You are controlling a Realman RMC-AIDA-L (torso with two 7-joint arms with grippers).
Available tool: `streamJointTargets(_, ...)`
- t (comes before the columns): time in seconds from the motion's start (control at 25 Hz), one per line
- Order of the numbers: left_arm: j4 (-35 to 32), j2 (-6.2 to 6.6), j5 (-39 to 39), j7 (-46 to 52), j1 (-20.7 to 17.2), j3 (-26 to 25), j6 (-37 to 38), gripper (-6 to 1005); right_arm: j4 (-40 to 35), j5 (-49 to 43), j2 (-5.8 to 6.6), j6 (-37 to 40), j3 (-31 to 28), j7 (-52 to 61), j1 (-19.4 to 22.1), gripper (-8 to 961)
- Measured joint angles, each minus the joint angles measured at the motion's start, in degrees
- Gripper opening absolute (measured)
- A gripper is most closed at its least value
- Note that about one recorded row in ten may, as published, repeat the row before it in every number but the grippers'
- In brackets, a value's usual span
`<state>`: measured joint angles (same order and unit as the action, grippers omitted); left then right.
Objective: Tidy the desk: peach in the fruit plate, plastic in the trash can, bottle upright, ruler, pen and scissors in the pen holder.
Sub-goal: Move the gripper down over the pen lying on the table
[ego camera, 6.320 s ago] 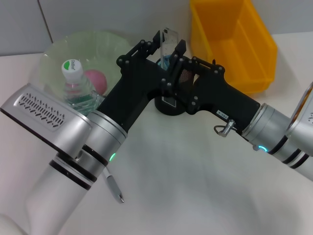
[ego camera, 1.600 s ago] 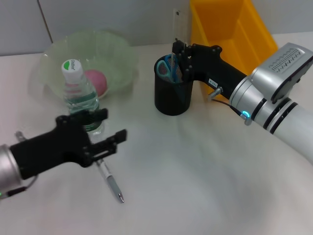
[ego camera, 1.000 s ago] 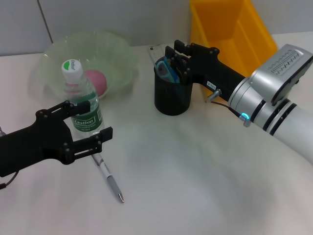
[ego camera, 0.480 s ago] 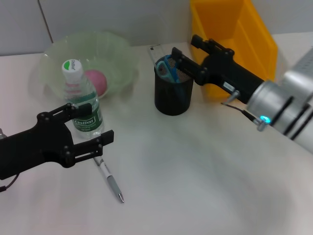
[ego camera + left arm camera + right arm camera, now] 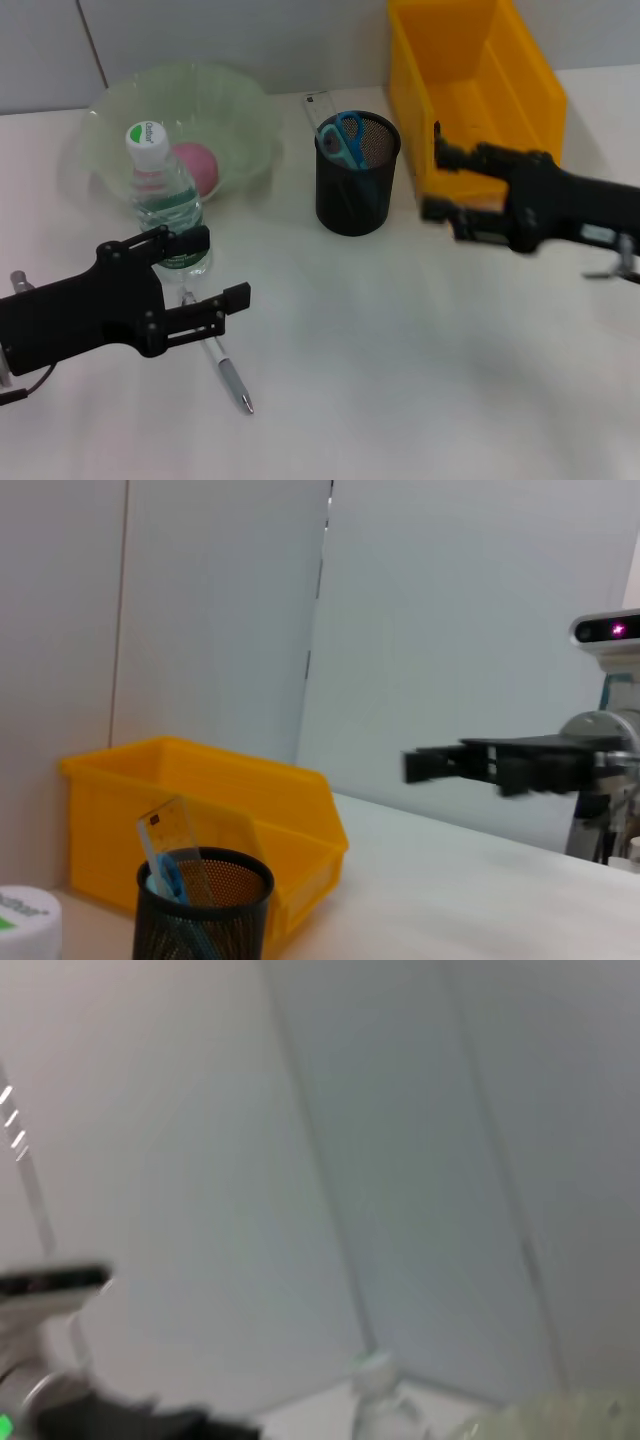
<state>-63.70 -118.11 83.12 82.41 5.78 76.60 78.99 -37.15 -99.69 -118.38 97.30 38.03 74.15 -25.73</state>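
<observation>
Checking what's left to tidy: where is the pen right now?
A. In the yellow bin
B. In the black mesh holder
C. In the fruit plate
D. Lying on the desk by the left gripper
D: the pen lies flat on the desk beside the left gripper, outside the mesh holder.

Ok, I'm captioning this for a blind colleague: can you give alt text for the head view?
A pen lies on the white table beside the open left gripper. Behind stand an upright bottle, a peach in a green plate, and a black pen holder with scissors and ruler.
</observation>
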Motion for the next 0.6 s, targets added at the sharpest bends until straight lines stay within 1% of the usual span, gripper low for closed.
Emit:
streamJointTargets(0.12, 0.34, 0.04, 0.17, 0.54, 0.28, -0.58, 0.44, 824, -7.28, -6.51, 0.05, 3.48, 0.12, 5.09, 1.11, 779)
streamJointTargets(0.28, 0.36, 0.08, 1.56, 2.00, 0.68, -1.53, 0.47, 825, -13.78, -15.35, 0.04, 5.93, 0.24, 8.61, 1.16, 778)
streamJointTargets(0.4, 0.37, 0.08, 2.08, 2.43, 0.87, -1.61, 0.47, 825, -14.42, -17.68, 0.05, 6.05, 0.07, 8.77, 0.95, 778)
streamJointTargets(0.48, 0.36, 0.08, 3.24, 3.44, 1.16, -1.95, 0.53, 825, -14.54, -19.31, 0.36, 6.44, -0.28, 8.79, 0.75, 778)
streamJointTargets(0.6, 0.32, 0.08, 3.96, 4.09, 1.33, -2.15, 0.57, 825, -14.66, -19.61, 0.49, 6.70, -0.08, 8.78, 0.80, 778)
